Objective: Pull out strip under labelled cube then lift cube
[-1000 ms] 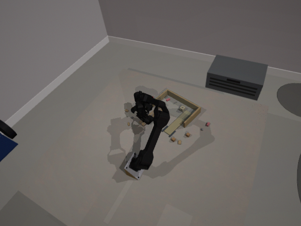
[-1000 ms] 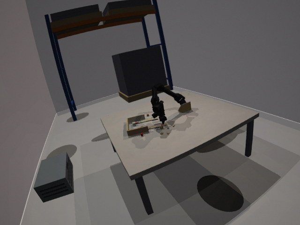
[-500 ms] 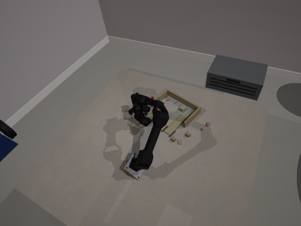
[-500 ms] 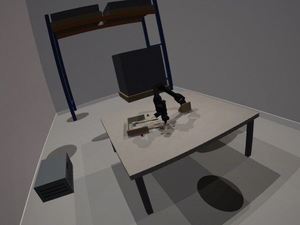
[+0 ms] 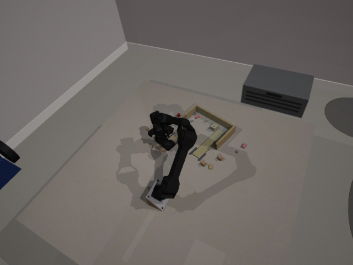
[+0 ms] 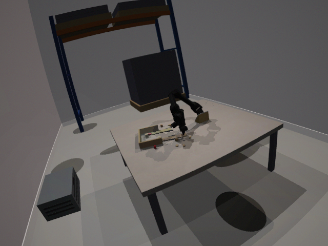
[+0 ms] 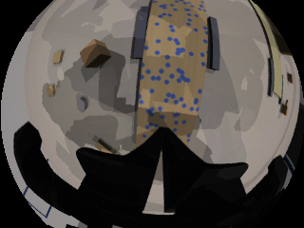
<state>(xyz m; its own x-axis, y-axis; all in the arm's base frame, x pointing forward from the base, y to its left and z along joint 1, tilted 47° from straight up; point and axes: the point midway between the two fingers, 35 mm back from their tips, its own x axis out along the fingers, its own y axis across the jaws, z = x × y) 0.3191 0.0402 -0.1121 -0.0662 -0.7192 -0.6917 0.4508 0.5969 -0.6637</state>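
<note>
Top view, and the pale cube with the dark mark [image 5: 213,127] sits inside the wooden frame [image 5: 215,116] [image 6: 150,143]; whether a strip lies beneath it, I can't tell! Outside the frame's open side, the end effector [image 5: 170,147] [image 6: 183,134] [image 7: 163,131] has its fingertips closed on the blue-dotted strip's [image 5: 173,138] [image 6: 172,138] [image 7: 173,62] near end.

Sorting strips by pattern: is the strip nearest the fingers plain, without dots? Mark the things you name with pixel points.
No, the strip [image 7: 173,71] nearest the fingers carries scattered blue dots.
</note>
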